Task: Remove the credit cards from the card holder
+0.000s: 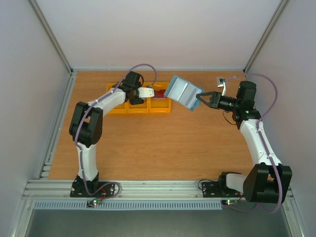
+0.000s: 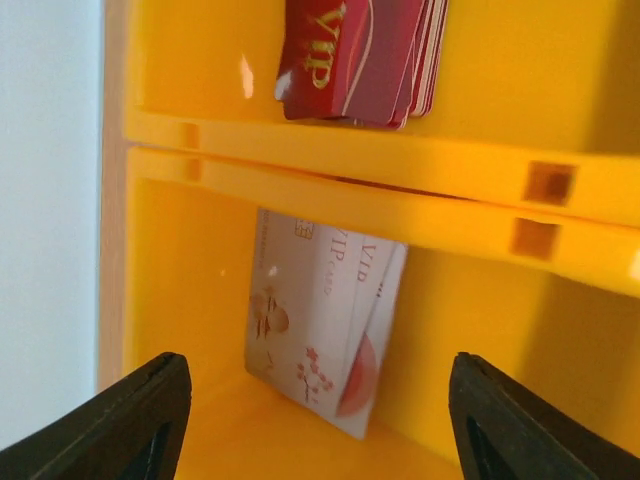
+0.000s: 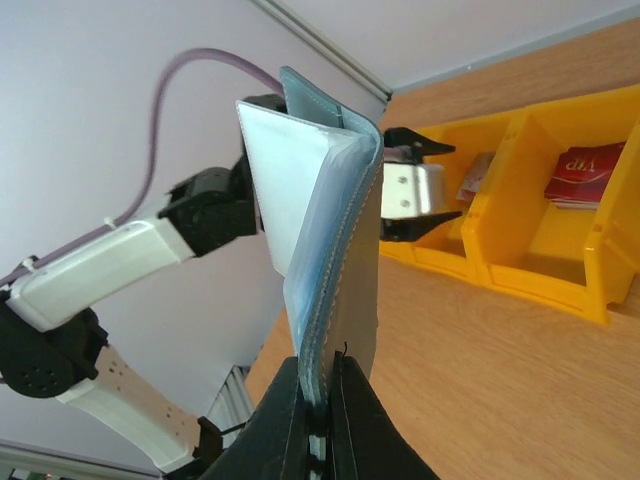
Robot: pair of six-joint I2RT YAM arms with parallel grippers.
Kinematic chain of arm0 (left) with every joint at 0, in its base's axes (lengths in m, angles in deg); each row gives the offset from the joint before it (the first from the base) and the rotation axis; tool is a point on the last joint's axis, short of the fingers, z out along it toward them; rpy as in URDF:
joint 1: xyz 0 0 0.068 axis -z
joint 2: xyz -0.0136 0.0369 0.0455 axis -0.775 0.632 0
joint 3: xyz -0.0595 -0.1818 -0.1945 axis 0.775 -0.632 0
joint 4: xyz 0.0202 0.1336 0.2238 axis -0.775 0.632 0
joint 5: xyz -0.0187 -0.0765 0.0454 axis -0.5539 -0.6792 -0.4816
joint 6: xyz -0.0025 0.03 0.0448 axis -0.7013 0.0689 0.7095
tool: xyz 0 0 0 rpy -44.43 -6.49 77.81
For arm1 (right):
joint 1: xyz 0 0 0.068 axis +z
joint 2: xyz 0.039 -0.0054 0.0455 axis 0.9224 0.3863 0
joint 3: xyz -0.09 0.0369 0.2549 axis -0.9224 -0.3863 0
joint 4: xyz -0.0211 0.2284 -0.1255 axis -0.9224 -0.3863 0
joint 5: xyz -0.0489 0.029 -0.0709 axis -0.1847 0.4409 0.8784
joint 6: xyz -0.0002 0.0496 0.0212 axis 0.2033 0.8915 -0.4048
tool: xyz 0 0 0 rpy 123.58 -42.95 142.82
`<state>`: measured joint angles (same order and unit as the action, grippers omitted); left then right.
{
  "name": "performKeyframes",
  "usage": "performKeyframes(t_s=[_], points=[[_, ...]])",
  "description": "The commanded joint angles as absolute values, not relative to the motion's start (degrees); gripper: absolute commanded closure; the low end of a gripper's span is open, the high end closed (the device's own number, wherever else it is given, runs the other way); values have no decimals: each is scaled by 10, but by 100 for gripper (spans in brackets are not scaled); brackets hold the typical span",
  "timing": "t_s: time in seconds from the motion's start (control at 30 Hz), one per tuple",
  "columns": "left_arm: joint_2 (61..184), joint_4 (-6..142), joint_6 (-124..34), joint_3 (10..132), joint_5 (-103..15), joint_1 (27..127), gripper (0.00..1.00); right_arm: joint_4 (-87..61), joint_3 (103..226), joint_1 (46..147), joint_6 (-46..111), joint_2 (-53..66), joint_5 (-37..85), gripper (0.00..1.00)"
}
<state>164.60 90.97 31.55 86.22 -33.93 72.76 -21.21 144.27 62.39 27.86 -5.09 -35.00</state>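
Peeking below divider [image 2: 400, 190] — whitish cards [image 2: 315, 330]

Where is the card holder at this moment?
In the top view the card holder is held up in the air, pinched at one edge by the right gripper, just right of the yellow bins.

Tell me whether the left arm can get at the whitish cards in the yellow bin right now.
Probably yes. The left gripper hangs open just above the whitish cards, which lie uncovered in the yellow bin; its walls seem to leave room for the fingers.
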Motion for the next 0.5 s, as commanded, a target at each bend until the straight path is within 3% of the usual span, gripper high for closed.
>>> performKeyframes(t_s=[0.0, 0.23, 0.47], points=[[1570, 1021, 249, 906, -424, 718, 27, -201, 1450, 620, 289, -54, -364, 99], [1438, 1177, 51, 924, -601, 707, 23, -232, 1458, 624, 274, -71, -368, 99], [1203, 1086, -160, 737, -781, 707, 22, -363, 1509, 718, 177, -74, -344, 99]])
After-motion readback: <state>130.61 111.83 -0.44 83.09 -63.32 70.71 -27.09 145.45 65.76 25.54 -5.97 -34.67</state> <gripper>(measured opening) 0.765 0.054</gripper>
